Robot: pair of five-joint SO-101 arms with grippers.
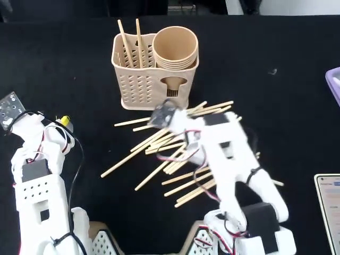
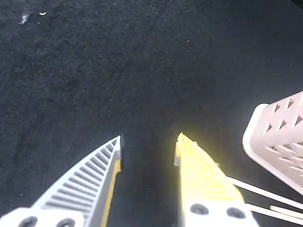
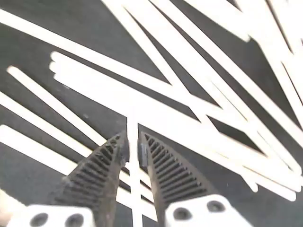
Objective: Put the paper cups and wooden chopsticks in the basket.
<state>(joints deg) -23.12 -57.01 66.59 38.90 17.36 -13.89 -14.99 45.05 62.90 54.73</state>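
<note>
Black cloth covers the surface [image 1: 79, 53] from edge to edge. At the left, the left hand [image 2: 149, 142] points down at bare cloth, its white and yellow fingers apart with nothing between them. At the middle back stands the basket [image 1: 141, 87], upright, with 2 wooden chopsticks [image 1: 127, 45] leaning in its left compartment and a nested stack of paper cups [image 1: 175, 48] in its right one. In front of the basket lies a crossed heap of loose chopsticks [image 1: 133, 154], spreading toward the right arm's base. Over that heap sits the right hand [image 3: 134, 139], its dark fingers drawn nearly together and clamped on 1 single chopstick [image 3: 132, 118]. At the right edge are a purple object [image 1: 334, 82] and a lit screen [image 1: 329, 207].
</note>
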